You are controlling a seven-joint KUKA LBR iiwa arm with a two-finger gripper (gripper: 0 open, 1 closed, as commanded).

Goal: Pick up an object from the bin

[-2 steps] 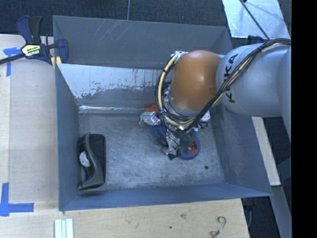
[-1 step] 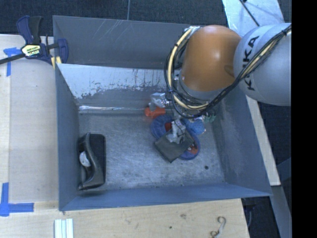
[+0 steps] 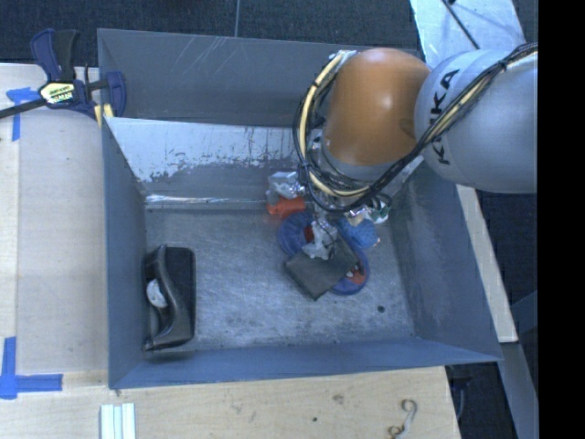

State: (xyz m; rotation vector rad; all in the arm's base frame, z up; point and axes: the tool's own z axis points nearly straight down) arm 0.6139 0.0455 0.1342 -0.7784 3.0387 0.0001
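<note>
In the middle-right of the bin (image 3: 228, 309), hand (image 3: 322, 233) low over a dark grey block (image 3: 311, 277), blue thing (image 3: 355, 280) and orange bit (image 3: 285, 207). Cannot tell whether apart or together. Apparently early on: yet to grip and lift anything

Dark floor (image 3: 164, 3), pale wooden tabletop (image 3: 55, 245).

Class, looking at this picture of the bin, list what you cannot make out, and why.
1. Camera view: the heap, its far part hidden under the orange cover of the arm.
2. Camera view: the blue thing, its shape covered by the grey block and the arm.
3. Camera view: the black thing at the left, too unclear to name its kind.
</note>
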